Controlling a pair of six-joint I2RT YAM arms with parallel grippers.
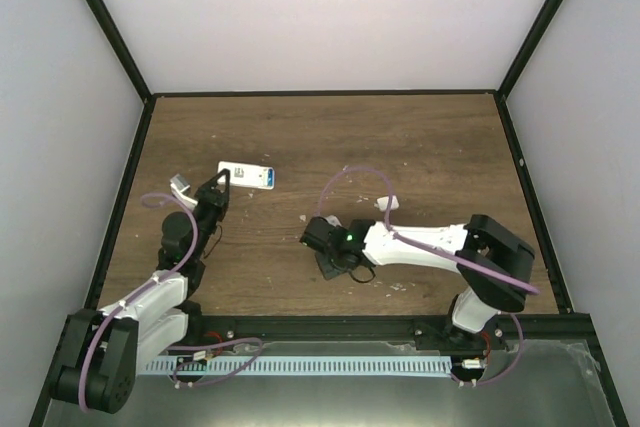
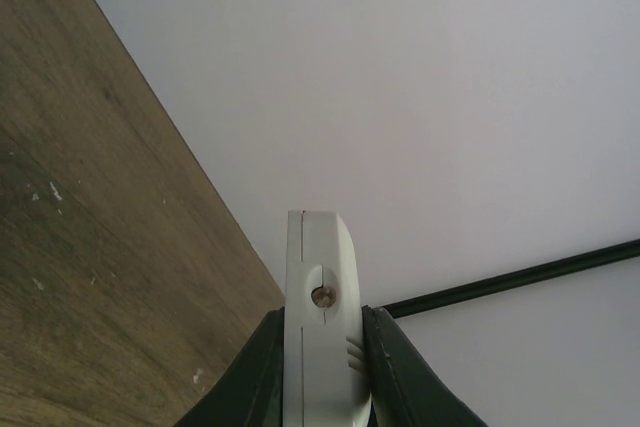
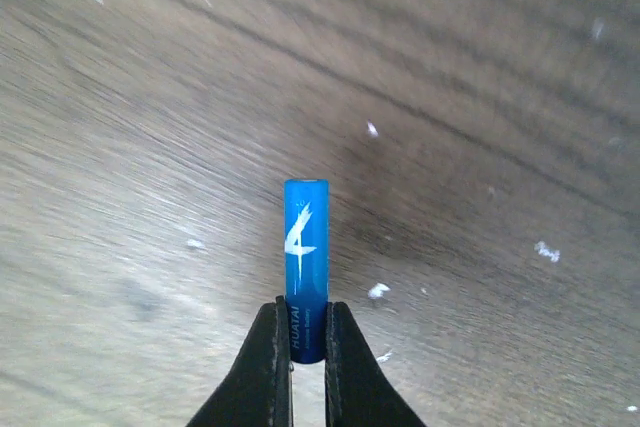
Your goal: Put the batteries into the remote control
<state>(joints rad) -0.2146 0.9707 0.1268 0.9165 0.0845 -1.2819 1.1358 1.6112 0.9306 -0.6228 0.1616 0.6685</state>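
Brown wood with dark streaks makes the table [image 1: 420, 147], and little white crumbs [image 3: 377, 291] lie here and there on it. White walls [image 1: 320, 17] stand on three sides. Thin black bars [image 1: 325, 93] run where the walls meet the table and each other. The left gripper [image 2: 322, 319] is near the left side of the table. Its two fingers press on the remote control [image 2: 320, 247], one on each side. The left wrist camera sees the remote from its thin edge, with a small round screw hole [image 2: 322, 295] in it. From above, the remote looks like a small white block just past the gripper tip. A bright blue patch [image 1: 268, 177] shows at its right end, and I cannot tell what that patch is. The right gripper [image 3: 306, 307] is near the middle of the table, well apart from the remote. It pinches one blue battery [image 3: 305, 237] by its bottom end. The rest of the battery sticks out past the fingertips, above the wood.
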